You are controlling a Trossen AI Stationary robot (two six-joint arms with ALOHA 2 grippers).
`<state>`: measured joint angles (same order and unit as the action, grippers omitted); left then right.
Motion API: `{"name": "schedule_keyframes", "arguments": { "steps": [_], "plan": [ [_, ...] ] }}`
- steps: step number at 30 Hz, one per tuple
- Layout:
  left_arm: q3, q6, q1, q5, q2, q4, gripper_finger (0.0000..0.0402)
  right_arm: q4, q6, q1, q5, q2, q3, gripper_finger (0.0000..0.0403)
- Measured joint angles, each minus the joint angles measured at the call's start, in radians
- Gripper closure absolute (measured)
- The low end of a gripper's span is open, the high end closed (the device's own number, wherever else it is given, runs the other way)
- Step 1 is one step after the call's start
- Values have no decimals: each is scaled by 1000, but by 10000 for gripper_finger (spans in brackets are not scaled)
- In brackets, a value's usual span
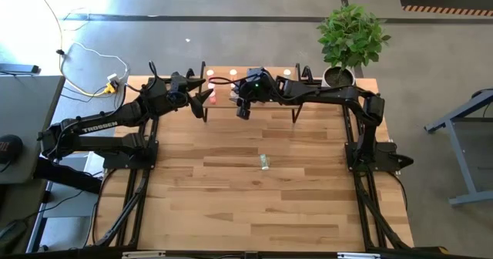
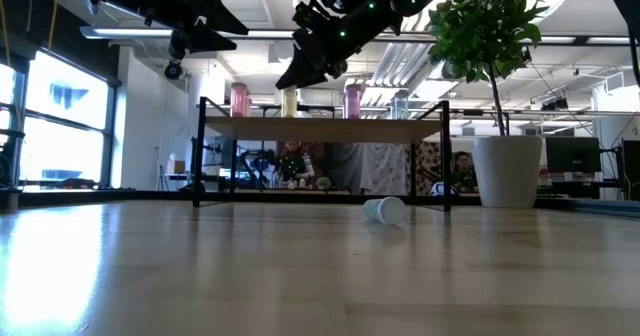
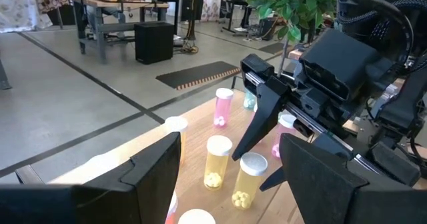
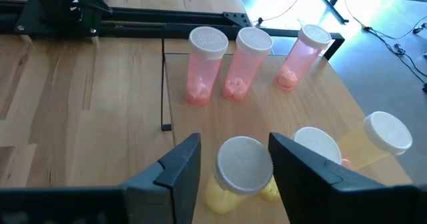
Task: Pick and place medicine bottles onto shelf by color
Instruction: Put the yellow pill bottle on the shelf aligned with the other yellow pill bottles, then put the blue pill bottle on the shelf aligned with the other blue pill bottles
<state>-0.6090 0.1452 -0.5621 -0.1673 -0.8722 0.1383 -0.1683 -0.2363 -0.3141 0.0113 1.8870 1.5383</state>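
Note:
The shelf (image 1: 254, 97) stands at the table's far edge with several medicine bottles upright on it: pink ones (image 4: 203, 64), yellow ones (image 3: 217, 161) and a pale green one (image 2: 400, 104). My right gripper (image 4: 233, 141) slants down over the shelf, open, its fingers on either side of a white-capped yellow bottle (image 4: 243, 167). My left gripper (image 3: 230, 144) hovers open at the shelf's left end (image 1: 206, 89), holding nothing. One pale green bottle (image 1: 264, 162) lies on its side on the tabletop. My right gripper's fingers flank the cap (image 4: 243, 161) of the yellow bottle, coming slanting from above. A gap shows beside one finger (image 4: 183, 164). Whether the other finger (image 4: 293, 164) touches the cap, I cannot tell. The bottle stands upright on the shelf.
A potted plant (image 1: 339, 75) stands at the table's far right corner beside the shelf. Bare wooden tabletop (image 1: 254, 205) stretches from the shelf to the near edge. A red-orange bottle (image 3: 172, 207) stands close under my left gripper.

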Motion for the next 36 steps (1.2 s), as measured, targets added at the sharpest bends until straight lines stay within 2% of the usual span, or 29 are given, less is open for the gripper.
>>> {"name": "schedule_keyframes", "arguments": {
  "steps": [7, 17, 22, 27, 31, 36],
  "plan": [
    [0, 0, 0, 0, 0, 0, 158, -8, 0, 0, 0, 0, 4, 235],
    [0, 0, 0, 0, 0, 0, 158, -99, 0, -2, 16, 0, 99, 235],
    [0, 0, 0, 32, 0, 0, 158, -224, 15, 4, 20, 0, 194, 235],
    [0, -16, 3, 106, 0, 0, 158, -408, 113, 20, 45, -1, 327, 235],
    [0, -70, 36, 111, 4, -3, 158, -543, 192, 38, 45, -2, 425, 235],
    [-66, -182, 106, 112, 6, -143, 158, -719, 291, 73, 48, -2, 512, 235]
  ]
}}
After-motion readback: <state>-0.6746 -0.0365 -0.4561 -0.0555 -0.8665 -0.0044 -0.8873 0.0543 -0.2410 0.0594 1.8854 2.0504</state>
